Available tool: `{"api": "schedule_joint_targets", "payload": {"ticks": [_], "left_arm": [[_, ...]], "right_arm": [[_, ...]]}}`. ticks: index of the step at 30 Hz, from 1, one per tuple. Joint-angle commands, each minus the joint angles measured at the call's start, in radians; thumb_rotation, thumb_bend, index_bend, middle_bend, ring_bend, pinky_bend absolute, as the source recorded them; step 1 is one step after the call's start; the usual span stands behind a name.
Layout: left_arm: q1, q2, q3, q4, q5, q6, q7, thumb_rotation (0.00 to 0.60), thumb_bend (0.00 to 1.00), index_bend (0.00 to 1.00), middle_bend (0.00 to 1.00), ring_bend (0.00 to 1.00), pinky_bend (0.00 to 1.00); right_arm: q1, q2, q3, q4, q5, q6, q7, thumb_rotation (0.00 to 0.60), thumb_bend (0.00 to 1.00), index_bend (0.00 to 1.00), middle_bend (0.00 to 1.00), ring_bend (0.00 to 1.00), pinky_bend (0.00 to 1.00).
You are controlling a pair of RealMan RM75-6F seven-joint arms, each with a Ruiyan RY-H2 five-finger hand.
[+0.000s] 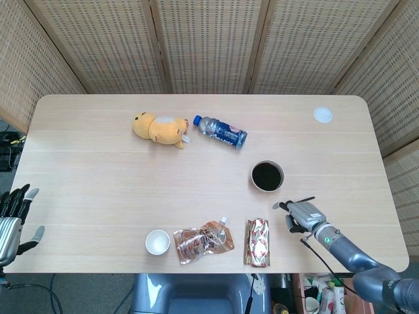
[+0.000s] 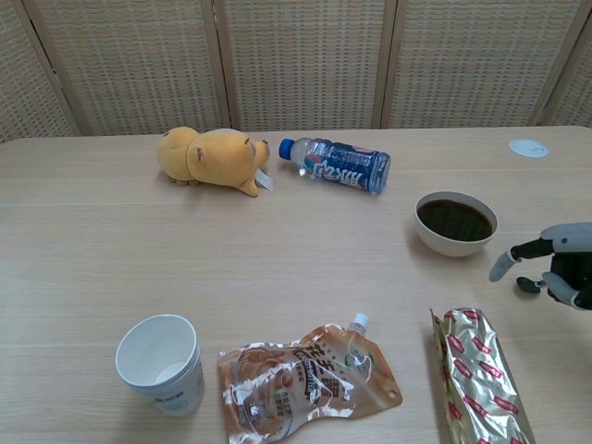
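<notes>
Your right hand [image 1: 303, 214], metal-grey with dark segmented fingers [image 2: 504, 263], sits low over the small black spoon [image 1: 305, 199] on the pale wood-grain desk [image 1: 91, 170]. The fingers arch over the spoon's round bowl end; the thin handle pokes out behind the hand in the head view. Whether they pinch the spoon or only hover, you cannot tell.

Just beside the hand, toward the desk's middle: a round white bowl [image 2: 455, 222] of dark liquid, smooth and glossy.

Near the front edge, beside the hand: a long gold foil packet [image 2: 480, 375] with red print, crinkled.

Further along the front edge: a clear, wrinkled spouted pouch [image 2: 307, 378] with brown print, lying flat, then a white paper cup [image 2: 160, 363], upright.

Far side: a yellow plush bear [image 2: 211, 158], soft and rounded, on its side; a clear plastic bottle [image 2: 337, 164] with blue cap and label, lying down, its cap close to the bear.

Far right corner: a small white disc [image 1: 323, 115].

Your left hand [image 1: 12, 219] hovers over the desk's left edge, fingers spread apart, holding nothing.
</notes>
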Motion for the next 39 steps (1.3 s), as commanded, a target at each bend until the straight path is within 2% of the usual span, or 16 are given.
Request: {"api": "schedule_joint_targets", "payload": {"ticks": [1,16,39], "left_arm": [[0.001,0.000,0.001,0.001,-0.001,0.000,0.000,0.600,0.38,0.00,0.00,0.00,0.00],[0.000,-0.004,0.004,-0.005,0.000,0.001,0.011,0.600,0.38,0.00,0.00,0.00,0.00],[-0.001,-0.013,0.004,0.004,-0.011,-0.005,0.010,0.600,0.38,0.00,0.00,0.00,0.00]], "right_arm": [[0.014,-0.019,-0.009,0.029,0.028,-0.011,-0.016,0.600,1.00,0.22,0.96,1.00,1.00],[0.047,-0.041,-0.044,0.113,0.130,-0.037,-0.058,0.600,1.00,0.22,0.96,1.00,1.00],[0.072,-0.067,-0.080,0.178,0.199,-0.052,-0.080,0.600,1.00,0.22,0.96,1.00,1.00]]}}
